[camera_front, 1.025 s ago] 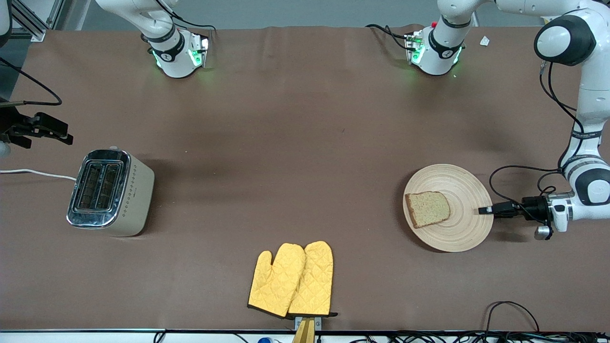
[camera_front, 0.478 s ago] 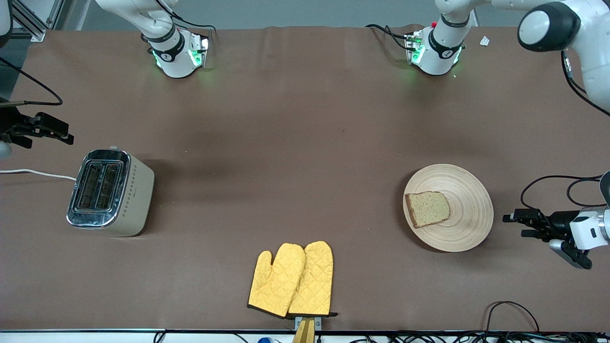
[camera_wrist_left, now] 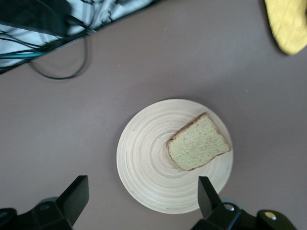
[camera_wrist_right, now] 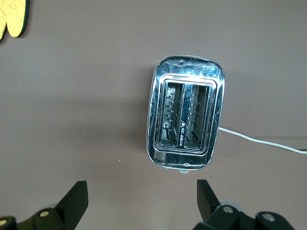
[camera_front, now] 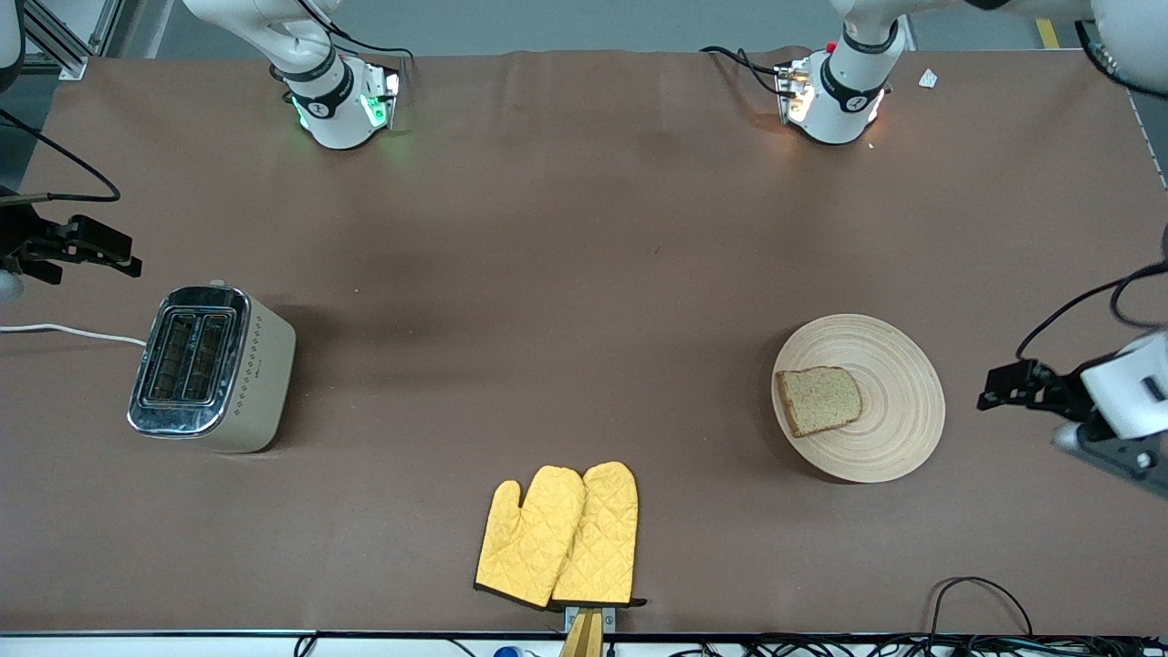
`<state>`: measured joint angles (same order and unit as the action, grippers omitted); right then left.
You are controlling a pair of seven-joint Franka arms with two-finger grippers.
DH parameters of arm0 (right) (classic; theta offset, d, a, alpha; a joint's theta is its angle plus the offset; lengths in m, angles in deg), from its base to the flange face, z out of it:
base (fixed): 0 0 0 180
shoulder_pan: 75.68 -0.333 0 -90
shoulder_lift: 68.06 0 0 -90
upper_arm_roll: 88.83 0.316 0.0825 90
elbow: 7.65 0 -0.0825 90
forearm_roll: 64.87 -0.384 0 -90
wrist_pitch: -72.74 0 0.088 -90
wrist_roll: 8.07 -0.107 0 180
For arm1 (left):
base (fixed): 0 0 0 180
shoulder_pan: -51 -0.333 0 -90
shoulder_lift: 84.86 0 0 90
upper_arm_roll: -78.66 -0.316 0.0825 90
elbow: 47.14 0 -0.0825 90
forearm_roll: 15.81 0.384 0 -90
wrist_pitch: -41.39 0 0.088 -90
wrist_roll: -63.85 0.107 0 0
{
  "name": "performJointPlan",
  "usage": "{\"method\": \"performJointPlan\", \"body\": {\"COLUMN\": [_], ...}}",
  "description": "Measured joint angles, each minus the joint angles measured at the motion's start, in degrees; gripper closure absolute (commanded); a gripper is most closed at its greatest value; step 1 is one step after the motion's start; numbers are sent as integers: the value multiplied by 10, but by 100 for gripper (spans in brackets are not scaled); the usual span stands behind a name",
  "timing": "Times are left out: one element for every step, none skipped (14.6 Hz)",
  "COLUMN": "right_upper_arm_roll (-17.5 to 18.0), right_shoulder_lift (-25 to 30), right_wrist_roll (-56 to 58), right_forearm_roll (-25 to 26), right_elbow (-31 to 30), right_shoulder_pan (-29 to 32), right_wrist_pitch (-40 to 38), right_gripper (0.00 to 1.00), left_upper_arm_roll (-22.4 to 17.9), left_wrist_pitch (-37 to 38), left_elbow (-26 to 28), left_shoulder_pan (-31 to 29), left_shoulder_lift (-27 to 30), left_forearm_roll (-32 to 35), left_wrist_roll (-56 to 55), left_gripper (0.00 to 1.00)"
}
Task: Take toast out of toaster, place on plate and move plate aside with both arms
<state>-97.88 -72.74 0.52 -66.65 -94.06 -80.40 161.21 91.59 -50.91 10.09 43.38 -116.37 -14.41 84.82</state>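
Note:
The pale wooden plate [camera_front: 890,415] lies on the brown table toward the left arm's end. The toast [camera_front: 818,400] lies flat on it, on the part toward the right arm's end. My left gripper [camera_front: 999,388] is open and empty, up in the air over bare table just off the plate's rim. The left wrist view shows the plate [camera_wrist_left: 148,167] and toast [camera_wrist_left: 198,148] from above, with the left gripper [camera_wrist_left: 144,179] apart from both. My right gripper [camera_front: 132,255] is open and empty and waits in the air beside the toaster [camera_front: 212,367].
The silver two-slot toaster [camera_wrist_right: 186,120] stands at the right arm's end with its white cord. Two yellow quilted oven mitts [camera_front: 561,537] lie near the table's front edge, and one also shows in the left wrist view [camera_wrist_left: 288,24]. Cables [camera_front: 976,602] trail along that edge.
My left gripper has drawn back from the plate's rim toward the left arm's end, opened and risen. The plate, the toast and the right arm have not moved.

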Motion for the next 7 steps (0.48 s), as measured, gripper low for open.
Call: {"method": "performJointPlan", "body": {"right_upper_arm_roll": [0, 0, 0, 0, 0, 0, 0], "right_shoulder_lift": [0, 0, 0, 0, 0, 0, 0], "right_wrist_roll": [0, 0, 0, 0, 0, 0, 0], "right_forearm_roll": [0, 0, 0, 0, 0, 0, 0], "right_elbow": [0, 0, 0, 0, 0, 0, 0], "right_shoulder_pan": [0, 0, 0, 0, 0, 0, 0], "right_wrist_pitch": [0, 0, 0, 0, 0, 0, 0], "right_gripper": [0, 0, 0, 0, 0, 0, 0], "left_upper_arm_roll": [0, 0, 0, 0, 0, 1, 3], "left_wrist_pitch": [9, 24, 43, 52, 54, 50, 38], "left_elbow": [1, 4, 15, 34, 61, 95, 135], "left_shoulder_pan": [-1, -3, -4, -5, -5, -5, -5], "left_shoulder_lift": [23, 44, 66, 88, 112, 138, 167], "left_forearm_roll": [1, 1, 1, 1, 1, 1, 1], "left_wrist_roll": [-22, -46, -76, -106, -132, -153, -169], "left_gripper": [0, 0, 0, 0, 0, 0, 0]}}
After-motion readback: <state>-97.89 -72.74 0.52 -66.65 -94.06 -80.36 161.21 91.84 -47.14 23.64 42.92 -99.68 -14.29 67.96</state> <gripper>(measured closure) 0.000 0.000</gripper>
